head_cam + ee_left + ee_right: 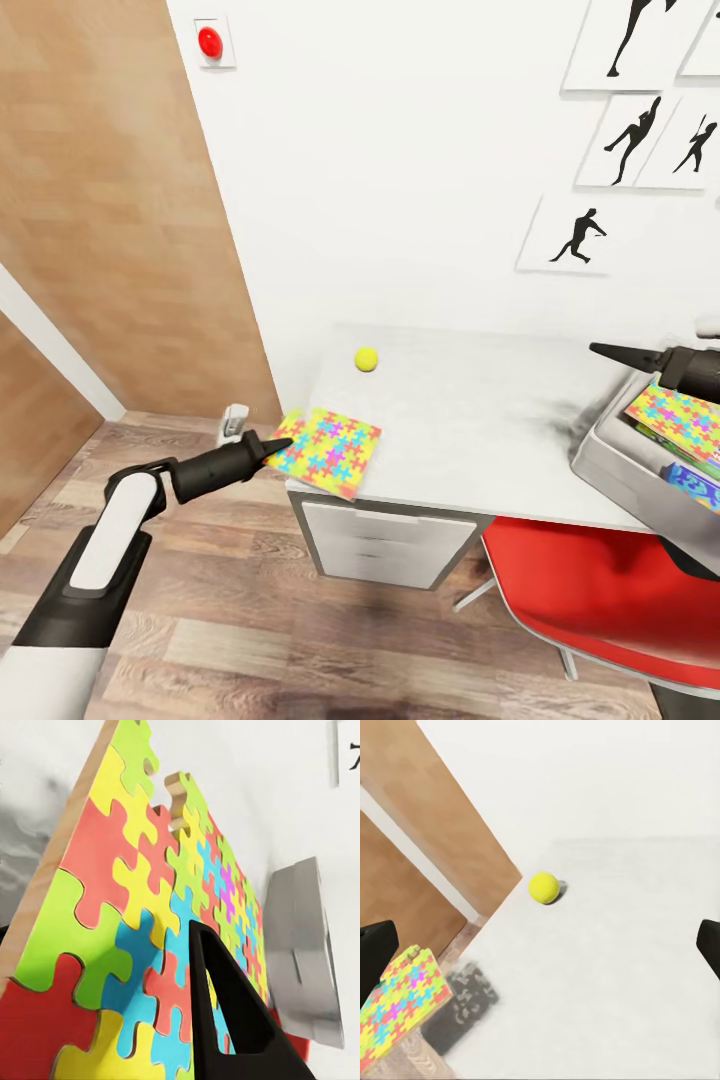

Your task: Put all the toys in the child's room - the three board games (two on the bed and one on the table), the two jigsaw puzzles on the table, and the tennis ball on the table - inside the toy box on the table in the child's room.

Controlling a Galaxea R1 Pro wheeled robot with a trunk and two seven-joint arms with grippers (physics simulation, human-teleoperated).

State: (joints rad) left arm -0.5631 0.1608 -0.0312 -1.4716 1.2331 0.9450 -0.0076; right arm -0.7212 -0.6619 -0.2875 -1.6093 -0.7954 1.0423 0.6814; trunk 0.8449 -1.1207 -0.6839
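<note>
Left gripper: the left gripper (283,440) is at the front left corner of the table (480,420), clenched on the near edge of a jigsaw puzzle (327,452). In the left wrist view one black finger (232,1012) lies across the puzzle's coloured face.

Held jigsaw puzzle: a flat square of yellow, blue, pink and green interlocking pieces with a pale wooden edge. It extends from the left gripper's tips over the table's corner, partly overhanging the edge and tilted rather than lying flat.

Tennis ball: a yellow-green tennis ball (366,359) rests on the pale table top, beyond the left gripper and the held puzzle, towards the wall, apart from both.

Right gripper: the right gripper (610,352) hovers above the toy box (625,465) at the table's right side. In the right wrist view its dark fingers (375,960) sit at the two far edges, wide apart, with nothing between them.

Toy box: a grey translucent bin directly beneath the right gripper. A second jigsaw puzzle (680,415) lies on top inside it, with other printed boxes under it that I cannot identify.

Surroundings: a red chair (590,590) stands in front of the table, below the right gripper. White wall behind carries black silhouette pictures (580,235).
</note>
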